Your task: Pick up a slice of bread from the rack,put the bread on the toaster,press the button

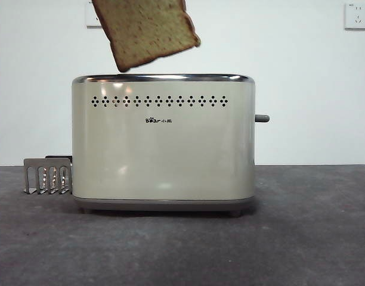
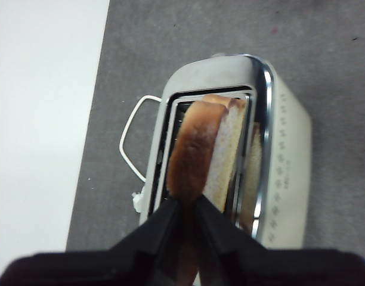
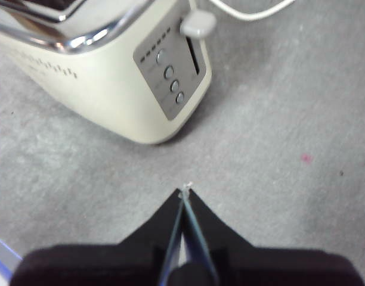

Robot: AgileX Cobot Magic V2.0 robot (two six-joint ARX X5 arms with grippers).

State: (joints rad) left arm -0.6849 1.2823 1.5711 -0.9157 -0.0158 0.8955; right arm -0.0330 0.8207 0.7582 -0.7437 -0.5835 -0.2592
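Toaster [image 1: 163, 143] stands nearest, mid-table; bread [image 1: 148, 31] hangs tilted above its left half, clamped at the crust by the left gripper [image 2: 187, 205], over a slot; best to square the slice with the slot, then lower straight; right gripper [image 3: 185, 193] waits clenched and empty near the button [image 1: 262, 118]; rack [image 1: 48, 176] behind left; grey mat, white wall with sockets

Your left gripper [image 2: 187, 205] hangs above the toaster [image 2: 278, 161], jaws clamped on the slice of bread [image 2: 197, 149]. Your right gripper [image 3: 185, 193] waits low over the table, jaws pressed together, holding nothing.
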